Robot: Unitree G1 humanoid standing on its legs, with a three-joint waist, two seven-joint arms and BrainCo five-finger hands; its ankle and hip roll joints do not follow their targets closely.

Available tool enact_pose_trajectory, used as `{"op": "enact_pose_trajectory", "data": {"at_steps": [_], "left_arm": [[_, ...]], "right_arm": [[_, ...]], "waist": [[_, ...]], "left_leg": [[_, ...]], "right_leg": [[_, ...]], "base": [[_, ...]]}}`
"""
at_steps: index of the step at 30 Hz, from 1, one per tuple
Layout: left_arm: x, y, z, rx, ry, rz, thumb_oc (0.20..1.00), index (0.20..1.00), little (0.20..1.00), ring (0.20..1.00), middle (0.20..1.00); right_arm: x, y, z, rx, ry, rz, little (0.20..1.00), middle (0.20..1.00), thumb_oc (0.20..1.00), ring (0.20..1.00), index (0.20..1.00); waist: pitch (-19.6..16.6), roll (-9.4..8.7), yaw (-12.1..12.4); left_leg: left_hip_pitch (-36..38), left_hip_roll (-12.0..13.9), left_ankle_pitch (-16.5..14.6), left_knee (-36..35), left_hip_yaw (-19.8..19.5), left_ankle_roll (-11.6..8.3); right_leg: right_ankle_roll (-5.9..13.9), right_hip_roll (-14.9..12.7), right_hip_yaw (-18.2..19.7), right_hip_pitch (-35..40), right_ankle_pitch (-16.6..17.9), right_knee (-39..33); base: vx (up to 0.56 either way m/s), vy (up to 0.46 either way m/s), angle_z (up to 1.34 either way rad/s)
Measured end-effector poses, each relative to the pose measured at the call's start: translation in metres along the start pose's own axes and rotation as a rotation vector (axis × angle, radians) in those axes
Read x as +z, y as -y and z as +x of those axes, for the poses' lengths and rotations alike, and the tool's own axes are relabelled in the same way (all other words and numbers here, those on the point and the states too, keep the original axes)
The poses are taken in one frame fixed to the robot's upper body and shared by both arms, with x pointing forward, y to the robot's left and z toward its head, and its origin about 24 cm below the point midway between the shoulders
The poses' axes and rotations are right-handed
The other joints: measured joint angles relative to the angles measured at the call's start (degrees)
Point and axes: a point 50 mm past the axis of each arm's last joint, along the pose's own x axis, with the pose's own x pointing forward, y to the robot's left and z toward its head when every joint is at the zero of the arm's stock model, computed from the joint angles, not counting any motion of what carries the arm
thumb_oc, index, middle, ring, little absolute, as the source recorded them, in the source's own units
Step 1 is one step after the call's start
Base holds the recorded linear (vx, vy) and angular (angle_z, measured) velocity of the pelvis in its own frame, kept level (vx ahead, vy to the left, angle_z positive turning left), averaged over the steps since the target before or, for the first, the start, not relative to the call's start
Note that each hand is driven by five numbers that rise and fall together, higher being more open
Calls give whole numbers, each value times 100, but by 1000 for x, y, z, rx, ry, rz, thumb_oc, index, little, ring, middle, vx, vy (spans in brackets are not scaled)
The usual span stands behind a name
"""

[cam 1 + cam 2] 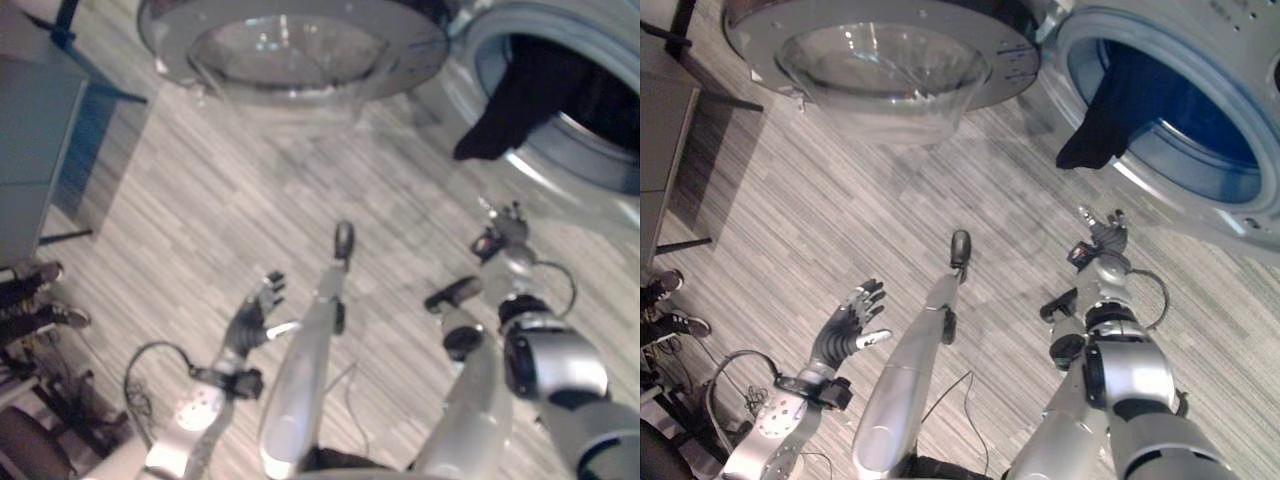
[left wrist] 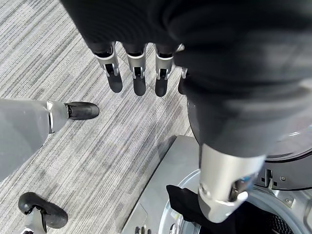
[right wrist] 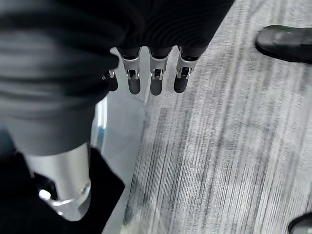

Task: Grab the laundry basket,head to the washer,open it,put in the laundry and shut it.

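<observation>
The washer (image 1: 1200,120) stands with its round door (image 1: 885,50) swung wide open. A black cloth (image 1: 1110,115) hangs half out of the washer's round opening, draped over the blue rim. The rest of the cloth lies inside the drum.

The left hand (image 1: 845,325) is held over the striped grey floor (image 1: 810,210), well apart from the washer. Its fingers (image 2: 139,73) are spread out straight and hold nothing.

The right hand (image 1: 1100,240) is near the washer, just below the hanging cloth but not touching it. Its fingers (image 3: 156,78) are straight too, and it holds nothing.

At the edge of the floor, a person's shoes (image 1: 665,300) show beside a dark cabinet (image 1: 30,150).
</observation>
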Motion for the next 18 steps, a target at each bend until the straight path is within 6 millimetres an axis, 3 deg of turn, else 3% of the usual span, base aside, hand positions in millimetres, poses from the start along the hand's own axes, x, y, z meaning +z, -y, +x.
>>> {"op": "enact_pose_trajectory", "data": {"at_steps": [6,10,18], "left_arm": [[2,-1,0,7,9,-18,1000,1000,1000,1000,1000],[8,0,1,1,35,-18,1000,1000,1000,1000,1000],[11,-2,1,7,47,-26,1000,1000,1000,1000,1000]], "right_arm": [[-14,0,-3,-29,-54,245,1000,1000,1000,1000,1000],[-12,-1,-3,-27,-51,299,1000,1000,1000,1000,1000],[16,-17,1,31,23,384,1000,1000,1000,1000,1000]], "waist": [[-52,77,-4],[-70,105,0],[-96,143,5]], "left_leg": [[-229,-37,29,-4,-18,8],[-349,-36,94,14,-34,-8],[-576,-77,105,29,-49,5]], "right_leg": [[-81,-101,62,-350,-148,275],[-147,-148,62,-490,-194,418],[-200,-249,119,-790,-279,612]], "base": [[8,31,3],[-1,39,4],[-1,20,3]]}}
